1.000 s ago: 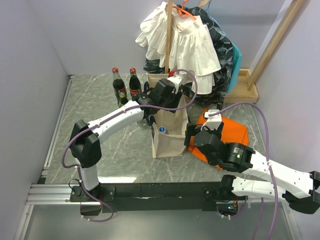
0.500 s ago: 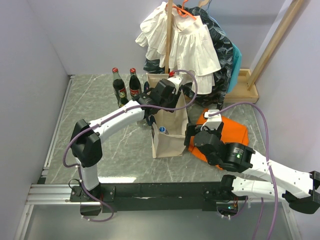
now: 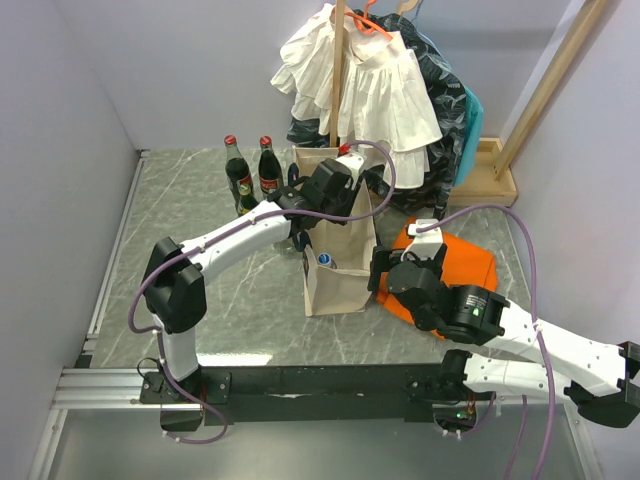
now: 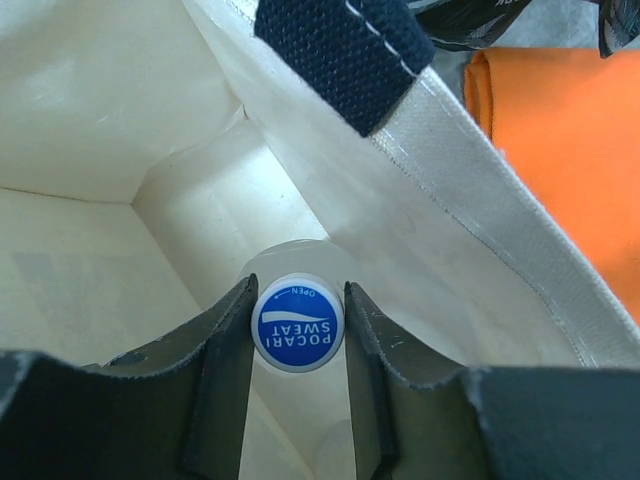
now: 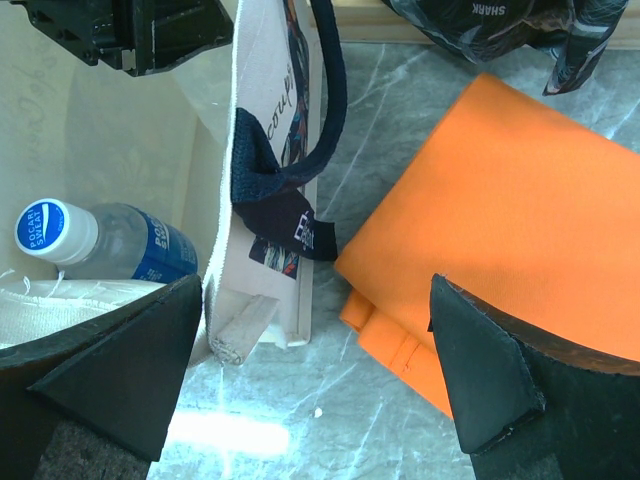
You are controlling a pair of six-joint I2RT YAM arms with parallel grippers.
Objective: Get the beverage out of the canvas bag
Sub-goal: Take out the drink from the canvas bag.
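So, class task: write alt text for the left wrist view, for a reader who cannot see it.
The left gripper pinches the blue Pocari Sweat cap of a bottle inside the cream canvas bag, seen from above. A navy strap and orange cloth show at upper right.

Inside the canvas bag (image 4: 100,120), only the blue cap and clear shoulder of the bottle (image 4: 297,323) show from the left wrist; its body is hidden below. Overhead, the fingertips of the left pincer (image 4: 297,298) are lost inside the bag (the wrist covers them). The right arm (image 3: 520,335) hides part of the orange cloth (image 3: 470,262). Labels on the two dark bottles (image 3: 238,178) are too small to read.
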